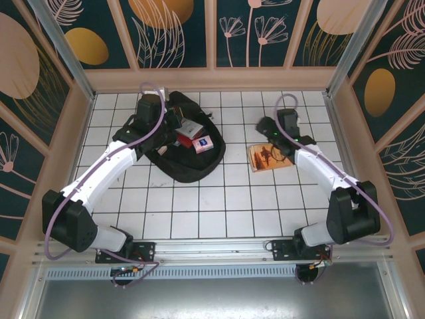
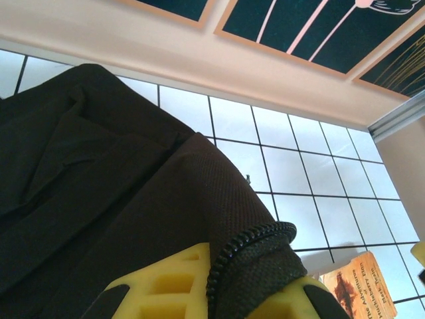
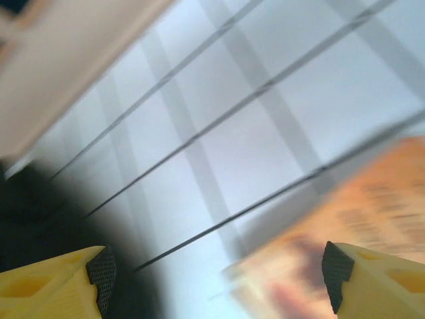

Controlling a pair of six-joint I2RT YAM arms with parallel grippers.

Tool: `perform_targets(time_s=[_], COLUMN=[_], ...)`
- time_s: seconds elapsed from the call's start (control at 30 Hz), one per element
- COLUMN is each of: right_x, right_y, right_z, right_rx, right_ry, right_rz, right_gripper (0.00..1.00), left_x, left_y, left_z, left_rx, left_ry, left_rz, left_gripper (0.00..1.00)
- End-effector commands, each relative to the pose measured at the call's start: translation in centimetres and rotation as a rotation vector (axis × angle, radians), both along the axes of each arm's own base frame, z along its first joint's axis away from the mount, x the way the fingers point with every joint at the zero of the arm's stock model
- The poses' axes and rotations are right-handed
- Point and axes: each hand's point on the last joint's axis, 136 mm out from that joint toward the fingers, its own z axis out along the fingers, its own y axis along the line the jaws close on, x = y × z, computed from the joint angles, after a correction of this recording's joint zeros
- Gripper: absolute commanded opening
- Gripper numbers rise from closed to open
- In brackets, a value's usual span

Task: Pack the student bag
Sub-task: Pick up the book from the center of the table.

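Note:
The student bag (image 1: 189, 159) lies open on the tiled table, left of centre, a large black fabric backpack. A red box (image 1: 186, 139), a white box (image 1: 192, 127) and a pink box (image 1: 204, 143) lie in its opening. My left gripper (image 1: 169, 126) is shut on the bag's zippered edge (image 2: 249, 262), holding the flap up; black fabric (image 2: 99, 199) spreads across the left wrist view. My right gripper (image 1: 265, 129) stands open well above the table beside an orange book (image 1: 265, 158), whose blurred cover (image 3: 358, 226) lies between the fingertips (image 3: 339, 272).
Walls with leaf patterns close in the table on three sides (image 1: 212, 76). Bare white tiles (image 1: 226, 206) stretch between the bag and the arm bases. The book's corner (image 2: 362, 282) also appears in the left wrist view.

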Motion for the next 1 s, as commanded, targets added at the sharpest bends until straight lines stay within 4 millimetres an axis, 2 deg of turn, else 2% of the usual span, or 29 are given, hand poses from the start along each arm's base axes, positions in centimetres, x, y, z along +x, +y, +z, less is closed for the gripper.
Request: perform_targets(time_s=[0.0,0.07,0.17,0.33,0.43,0.53,0.7,0.83,0.97], right_x=[-2.0,-2.1,-1.8,-1.7,-2.0,-2.2,-3.3,-4.0,-3.9], right_y=[-5.5,-7.2,-8.2,-7.4,-5.9,-3.6,0.2,3.2,5.1], right_z=[-3.5,-5.4,-7.5,-10.7,-12.0,-12.2,-11.9,-11.4,-11.1], right_rx=[-0.094,-0.094,-0.115,-0.06,0.014,0.124,0.28,0.356,0.401], right_ry=[0.129,0.196,0.262,0.339,0.355,0.329,0.287,0.256,0.219], right_rz=[-0.188,-0.237,-0.251,-0.186,-0.123,-0.044,0.078,0.179,0.241], right_gripper=[0.88,0.88,0.89,0.89,0.89,0.88,0.87,0.86,0.85], left_x=[0.9,0.9,0.9,0.9,0.9,0.9,0.9,0.7,0.4], left_y=[-1.4,-1.7,-2.0,-2.5,-3.0,-3.4,-3.9,-4.9,-6.3], left_z=[2.0,1.4,1.1,0.5,-0.1,-0.8,-1.7,-3.3,-5.0], left_rx=[-0.083,-0.09,-0.098,-0.11,-0.124,-0.138,-0.151,-0.164,-0.178], left_ry=[-0.065,-0.047,-0.035,-0.017,0.005,0.029,0.057,0.103,0.154], left_rz=[-0.038,-0.049,-0.059,-0.074,-0.093,-0.106,-0.114,-0.133,-0.171], left_gripper=[0.0,0.0,0.0,0.0,0.0,0.0,0.0,0.0,0.0])
